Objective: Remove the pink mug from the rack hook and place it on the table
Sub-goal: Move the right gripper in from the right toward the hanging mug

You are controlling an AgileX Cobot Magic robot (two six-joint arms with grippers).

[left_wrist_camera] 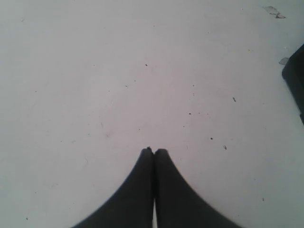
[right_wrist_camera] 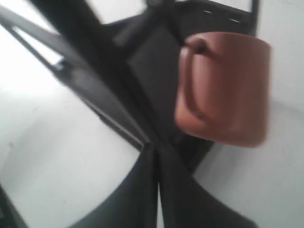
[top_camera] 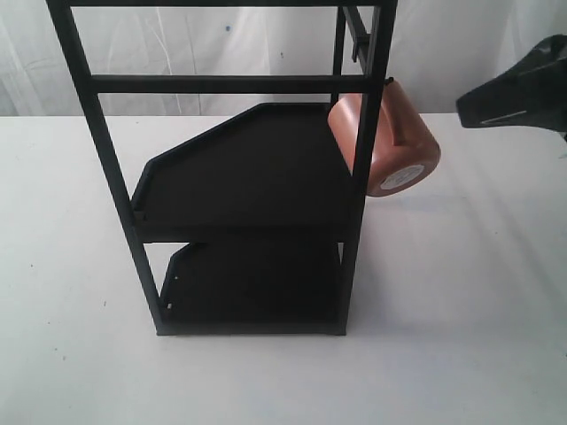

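The pink mug (top_camera: 394, 142) hangs by its handle from the rack hook (top_camera: 387, 82) on the right upright of the black rack (top_camera: 248, 177), its white-stickered base facing out. In the right wrist view the mug (right_wrist_camera: 228, 90) hangs with its loop handle over the peg (right_wrist_camera: 199, 46). My right gripper (right_wrist_camera: 156, 145) is shut and empty, apart from the mug; in the exterior view only part of that arm (top_camera: 523, 84) shows at the right edge. The left gripper (left_wrist_camera: 154, 151) is shut, with nothing in it, over the white table (left_wrist_camera: 118, 80).
The rack has two black tray shelves, upper (top_camera: 257, 168) and lower (top_camera: 252, 283). White table (top_camera: 461, 310) stretches right of the rack, under the mug. A white curtain hangs behind. A dark object (left_wrist_camera: 295, 76) shows at the left wrist view's edge.
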